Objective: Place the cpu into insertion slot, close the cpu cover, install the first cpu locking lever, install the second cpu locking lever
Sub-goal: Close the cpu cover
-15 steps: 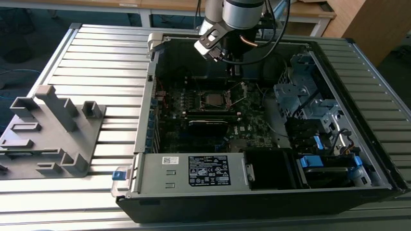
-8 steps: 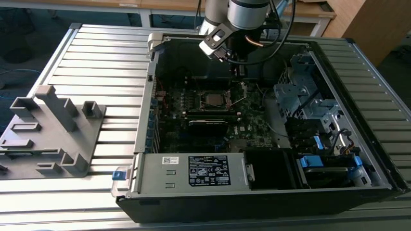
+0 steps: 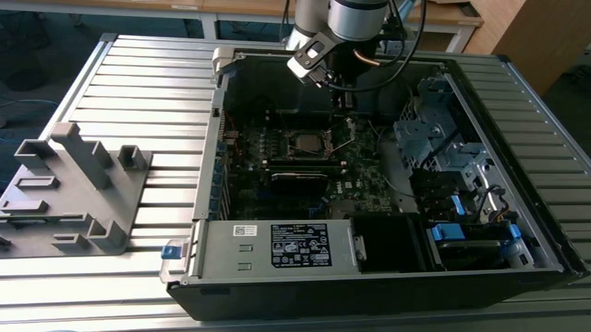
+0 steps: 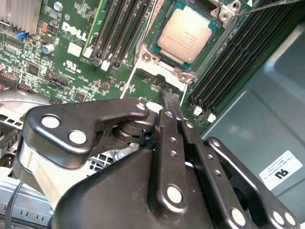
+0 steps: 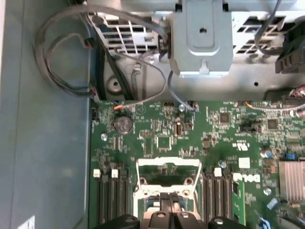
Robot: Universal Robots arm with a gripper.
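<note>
The cpu (image 4: 187, 35), a small square chip with a dull grey top, lies in the insertion slot (image 4: 220, 40) on the green motherboard (image 4: 71, 47); the same slot (image 3: 308, 142) sits mid-board in the exterior view. The cpu cover (image 5: 168, 166), a silvery frame plate, stands raised at the slot edge nearest my gripper, and its edge (image 4: 159, 70) also shows in the second wrist view. A thin wire locking lever (image 4: 271, 5) sticks up beside the slot. My gripper (image 4: 169, 101) hovers above the cover's hinged side, fingers shut with nothing between them. From outside, my gripper (image 3: 342, 104) hangs inside the case behind the slot.
The open computer case (image 3: 207, 138) walls in the board on all sides. Memory slots (image 4: 121, 28) flank the socket. A grey drive cage (image 3: 434, 131) and cables (image 5: 71, 62) crowd the exterior view's right. A grey fixture (image 3: 69, 187) stands on the table at the left.
</note>
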